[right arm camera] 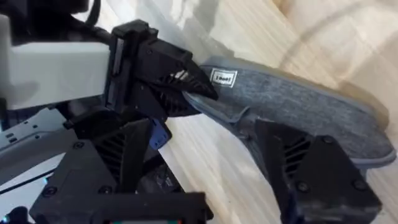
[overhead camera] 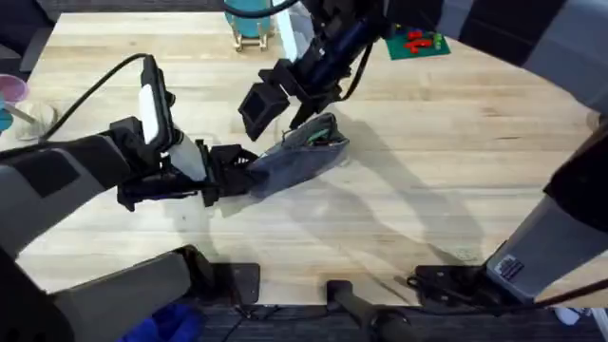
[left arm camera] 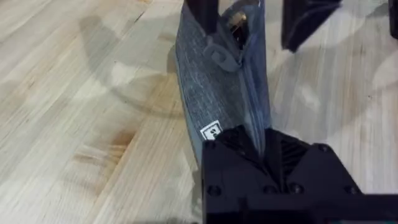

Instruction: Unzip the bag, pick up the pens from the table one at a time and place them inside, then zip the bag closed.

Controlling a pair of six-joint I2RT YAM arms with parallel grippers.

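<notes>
- The table point(overhead camera: 456, 180) is a wide spread of light wood planks, and the bag lies near its middle.
- The bag point(overhead camera: 296, 158) is a blue-grey pouch lying at a slant, its far end gaping open to show a dark and greenish inside; a small white label sits on its side near the left gripper.
- The left arm reaches in from the bag's near-left side. The left gripper point(overhead camera: 239, 166) has its 2 black fingers point(right arm camera: 186, 81) closed together on the bag's near end, pinching the fabric just beside the label.
- The right arm comes down from beyond the bag's far end. The right gripper point(overhead camera: 302, 112) hovers beside the bag, at its far-left side, with its 2 fingers point(right arm camera: 311, 168) spread apart, gripping nothing.
- A green card point(overhead camera: 418, 43) with red pieces lies well beyond the bag's far end.
</notes>
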